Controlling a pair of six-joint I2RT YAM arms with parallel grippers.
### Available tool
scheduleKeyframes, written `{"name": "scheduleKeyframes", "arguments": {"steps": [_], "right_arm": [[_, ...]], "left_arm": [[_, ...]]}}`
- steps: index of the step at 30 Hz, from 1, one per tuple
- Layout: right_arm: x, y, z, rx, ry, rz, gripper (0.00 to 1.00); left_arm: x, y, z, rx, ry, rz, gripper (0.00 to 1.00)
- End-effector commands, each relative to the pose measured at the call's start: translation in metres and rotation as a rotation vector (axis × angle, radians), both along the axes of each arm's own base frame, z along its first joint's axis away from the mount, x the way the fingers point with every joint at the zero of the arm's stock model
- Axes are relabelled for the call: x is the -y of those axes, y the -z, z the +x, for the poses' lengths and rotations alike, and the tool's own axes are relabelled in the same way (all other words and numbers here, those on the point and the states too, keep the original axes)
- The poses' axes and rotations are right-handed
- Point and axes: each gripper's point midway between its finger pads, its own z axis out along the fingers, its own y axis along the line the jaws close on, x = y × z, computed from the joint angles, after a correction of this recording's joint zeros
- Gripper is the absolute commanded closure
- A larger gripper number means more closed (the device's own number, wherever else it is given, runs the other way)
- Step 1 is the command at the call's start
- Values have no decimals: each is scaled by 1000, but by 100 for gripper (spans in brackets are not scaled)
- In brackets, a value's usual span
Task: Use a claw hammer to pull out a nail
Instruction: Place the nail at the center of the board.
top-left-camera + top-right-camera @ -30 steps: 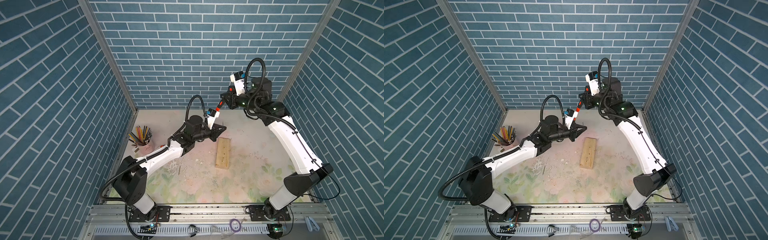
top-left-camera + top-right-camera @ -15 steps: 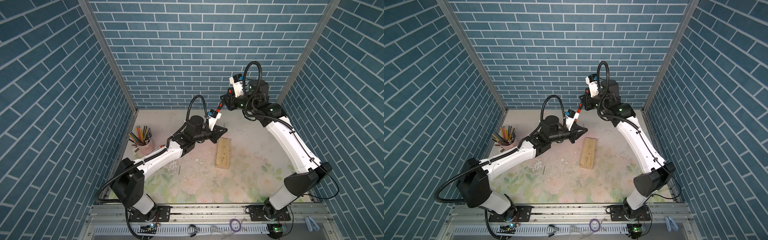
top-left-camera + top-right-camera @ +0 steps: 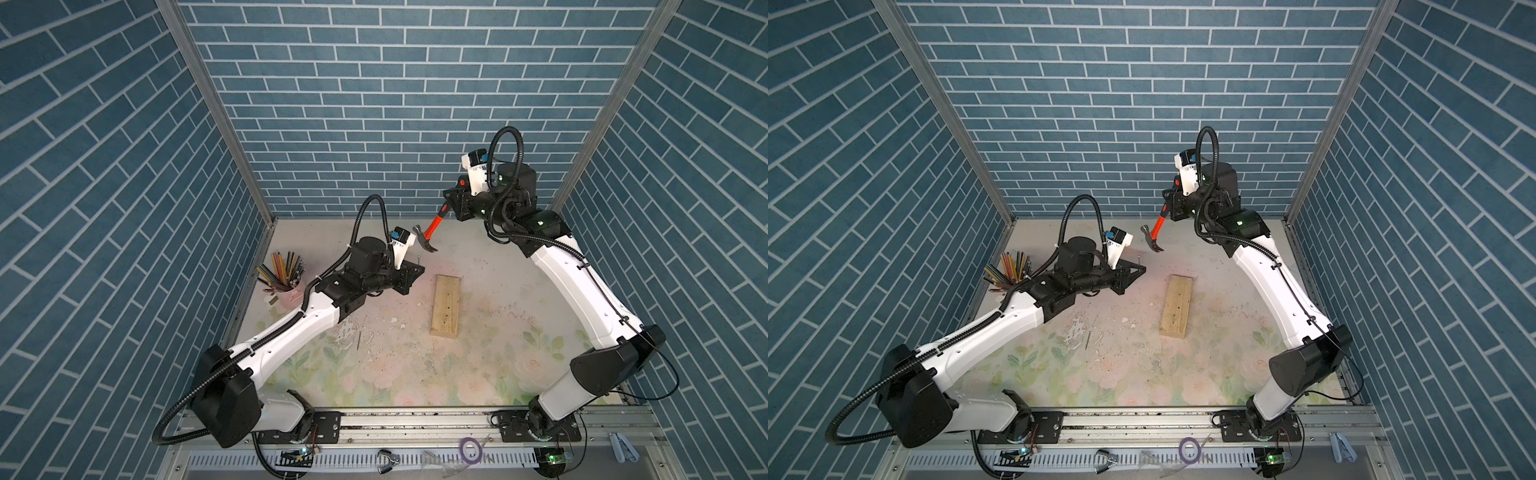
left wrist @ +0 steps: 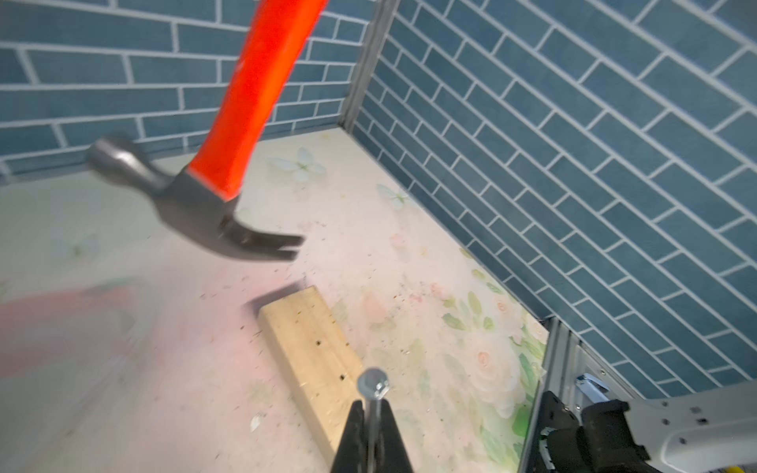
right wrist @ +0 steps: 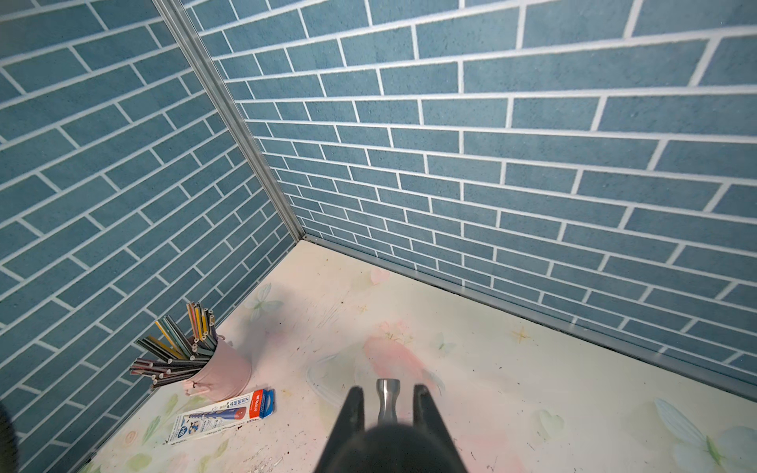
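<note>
Two arms reached over the table point(image 3: 478, 374), each with its fingers closed on something. The right gripper point(image 5: 388, 389) was clamped on the black end of the hammer point(image 3: 433, 228) and held it in the air near the back wall. The orange handle slanted down from that grip. The steel head hung lowest, above the far part of the table, touching nothing. In the left wrist view the head looked blurred, and its forked claw pointed toward the side wall, above and beyond the far end of the block point(image 4: 311, 348). In the right wrist view the fingers stood a little apart with the handle end between them, and part of the head showed just past their tips.

The left gripper point(image 4: 372, 411) was pinched tight on the shank of a nail point(image 4: 372, 387), whose flat head stuck out past the fingertips. Nail and claw were apart.

The block lay flat between the arms, with small holes in its top face. A pink cup point(image 5: 223, 376) of pencils point(image 5: 176, 352) stood by the left wall, with a pencil box point(image 5: 225, 413) lying just beside it.
</note>
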Motion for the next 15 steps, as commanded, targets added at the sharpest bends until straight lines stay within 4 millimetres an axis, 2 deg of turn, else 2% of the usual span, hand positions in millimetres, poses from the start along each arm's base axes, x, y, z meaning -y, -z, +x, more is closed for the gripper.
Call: {"name": "scheduleKeyframes", "arguments": {"steps": [1,15], "right_arm": [[8,-55,-13,130,15,109,100],[10,-45,-12,120,30,99,100]], "left_arm": [[-29,38,-9,-94,-73,155,97],[-82,115,-37,-305,-240,338,97]]}}
